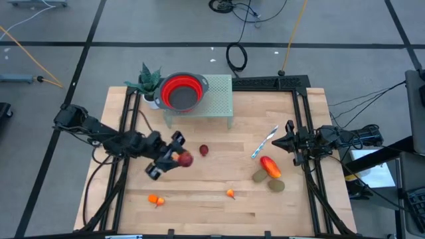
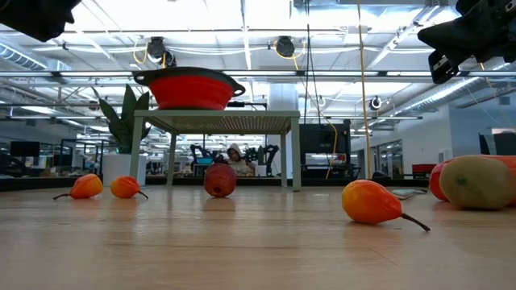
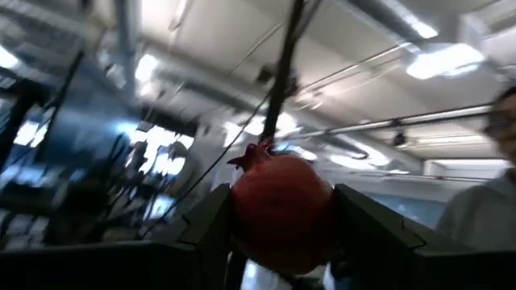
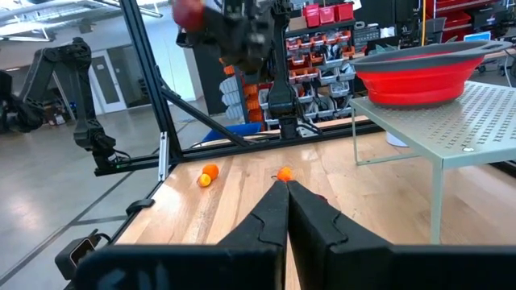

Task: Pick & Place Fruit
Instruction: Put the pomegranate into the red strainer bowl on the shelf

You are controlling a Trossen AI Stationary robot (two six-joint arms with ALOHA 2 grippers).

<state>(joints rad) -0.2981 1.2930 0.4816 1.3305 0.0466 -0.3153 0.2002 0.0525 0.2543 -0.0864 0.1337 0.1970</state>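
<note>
far left of the table: left gripper raised off the wood, fingers part open and clamped on either side of a dark red round fruit (crown tip plain in the left wrist view, fruit wedged between the two pads). carrying step, by the look of it: fruit already picked, not yet placed.

below and slightly left of that, near the front edge: two tiny orange pieces lying side by side on the table. just right of the held fruit, a second dark red round one resting on the wood, apart from the gripper. further along the front, another tiny orange piece.

toward the back, between the arms: red bowl with grey rim sitting on a pale perforated stand, a small potted plant just beside it on the left. probably the drop spot, though nothing in the task says so outright.

right of centre: a slim blue-and-white stick, then the bigger red-orange oval touching or nearly touching two brownish-green ovals.

far right: right gripper parked at the table's edge, fingers pressed together, holding nothing.

next move, as a judgement: lift clear of the stand's edge, swing back over the bowl, centre above the rim, then spread the fingers wider to release. risk: round fruit rolling out of a grip on two narrow pads during the swing, or clipping the bowl's rim on the way in.
</note>
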